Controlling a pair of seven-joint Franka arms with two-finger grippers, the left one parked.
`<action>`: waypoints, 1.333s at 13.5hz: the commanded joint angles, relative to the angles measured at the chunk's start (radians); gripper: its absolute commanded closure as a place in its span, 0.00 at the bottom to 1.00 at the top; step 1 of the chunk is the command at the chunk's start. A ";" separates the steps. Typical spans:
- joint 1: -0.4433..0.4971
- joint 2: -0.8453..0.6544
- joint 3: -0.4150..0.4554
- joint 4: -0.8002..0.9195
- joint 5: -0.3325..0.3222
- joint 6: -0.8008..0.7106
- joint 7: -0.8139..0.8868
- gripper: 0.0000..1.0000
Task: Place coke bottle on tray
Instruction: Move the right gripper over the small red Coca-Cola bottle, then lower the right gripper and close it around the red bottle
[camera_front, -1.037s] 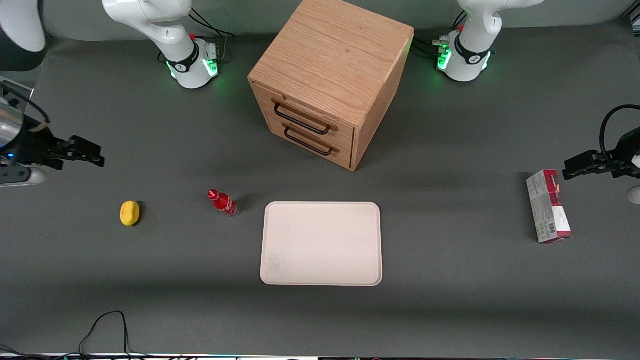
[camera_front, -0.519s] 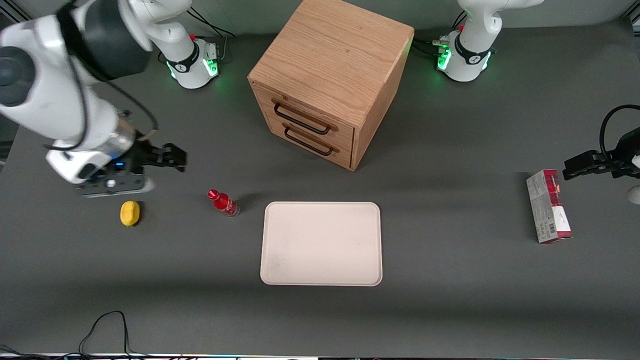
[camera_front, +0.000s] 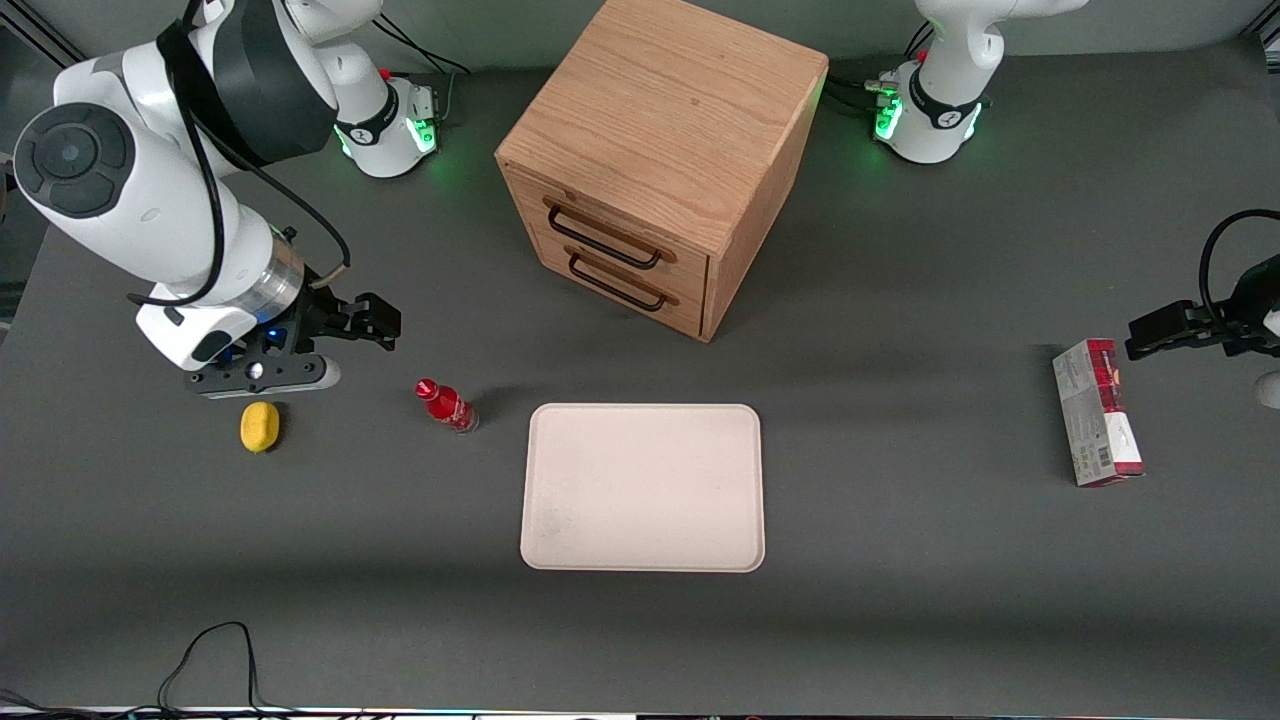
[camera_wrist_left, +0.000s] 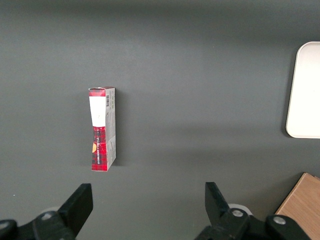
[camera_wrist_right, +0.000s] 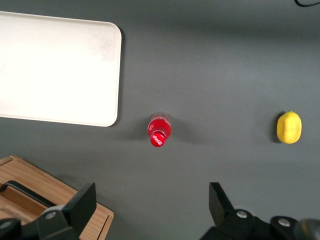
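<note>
The gripper (camera_front: 385, 322), fingers spread apart and empty, hangs above the matte grey table (camera_front: 900, 560); the small plastic coke bottle (camera_front: 446, 405) stands upright just beside the smooth cream tray (camera_front: 642, 487), mid-table

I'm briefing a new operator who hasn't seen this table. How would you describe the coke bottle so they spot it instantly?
Start at the large cream tray in front of the wooden drawer cabinet. Beside the tray's corner, toward the working arm's end, stands the coke bottle, apart from the rim. It is small with a red cap and label, unlike the yellow lemon farther along; the open hand hovers nearby.
</note>
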 joint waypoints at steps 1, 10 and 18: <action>0.001 -0.061 -0.003 -0.118 0.015 0.084 0.001 0.00; 0.005 -0.040 -0.001 -0.445 0.020 0.501 0.011 0.00; 0.020 0.049 0.002 -0.528 0.020 0.641 0.011 0.00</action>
